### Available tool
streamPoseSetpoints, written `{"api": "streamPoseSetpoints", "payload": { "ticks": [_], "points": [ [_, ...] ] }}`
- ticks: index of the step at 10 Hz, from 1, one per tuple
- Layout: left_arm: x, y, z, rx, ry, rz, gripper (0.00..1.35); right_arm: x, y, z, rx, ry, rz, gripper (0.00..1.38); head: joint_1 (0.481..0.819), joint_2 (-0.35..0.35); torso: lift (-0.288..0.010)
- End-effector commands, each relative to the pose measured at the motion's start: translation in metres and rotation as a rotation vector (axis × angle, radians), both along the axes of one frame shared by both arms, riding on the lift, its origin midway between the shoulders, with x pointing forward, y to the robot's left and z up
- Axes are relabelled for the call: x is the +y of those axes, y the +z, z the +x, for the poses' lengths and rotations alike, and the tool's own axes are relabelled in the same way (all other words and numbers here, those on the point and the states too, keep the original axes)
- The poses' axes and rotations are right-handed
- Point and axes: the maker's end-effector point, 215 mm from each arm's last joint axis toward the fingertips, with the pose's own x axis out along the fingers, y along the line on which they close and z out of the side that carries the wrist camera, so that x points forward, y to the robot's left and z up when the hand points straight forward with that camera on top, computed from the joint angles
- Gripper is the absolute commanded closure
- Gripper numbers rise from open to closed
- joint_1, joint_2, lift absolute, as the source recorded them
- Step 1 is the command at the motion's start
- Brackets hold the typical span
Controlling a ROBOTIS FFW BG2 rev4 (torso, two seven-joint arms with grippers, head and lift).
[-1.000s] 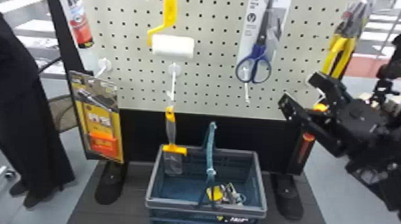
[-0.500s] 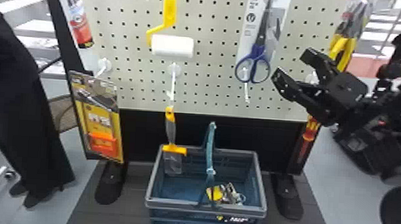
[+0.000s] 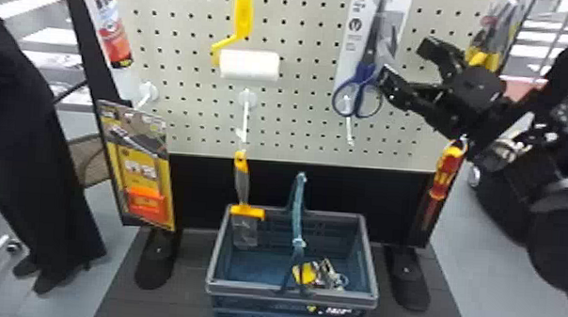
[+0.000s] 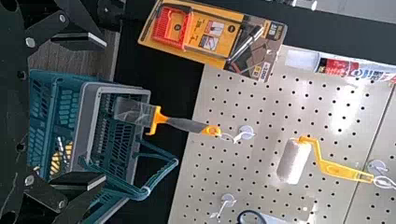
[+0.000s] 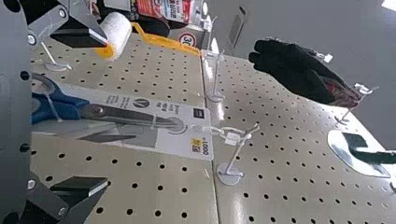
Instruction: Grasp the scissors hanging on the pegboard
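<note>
Pegboard [image 3: 298, 133] is standing behind a basket [image 3: 289, 293], w/ scissors [image 3: 362, 87] hanging on it, upper right. R claw [image 3: 404, 61] is hovering wide open just beside the blue handles, prob. lining up. Next it needs to slide in & squeeze. R wrist view is showing scissors betw. its fingers [image 5: 77, 185]; head view is showing the claw off to one side. L claw [image 4: 93, 112] is waiting, open.
</note>
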Motion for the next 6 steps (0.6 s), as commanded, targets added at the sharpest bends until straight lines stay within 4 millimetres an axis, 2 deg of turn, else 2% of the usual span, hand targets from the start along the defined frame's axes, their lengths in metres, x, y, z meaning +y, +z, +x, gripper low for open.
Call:
{"api": "streamPoseSetpoints", "payload": {
  "ticks": [1,6],
  "points": [
    [-0.001,-0.003,0.0,0.005,0.0,-0.003,0.29,0.0,0.007,0.008,-0.001,0.003,0.001,0.23,0.549,0.0,-0.1],
    [-0.013,-0.007,0.009,-0.002,-0.022,-0.015,0.29,0.031,0.022,0.022,0.007,0.076,0.015,0.22,0.549,0.0,-0.1]
  ]
}}
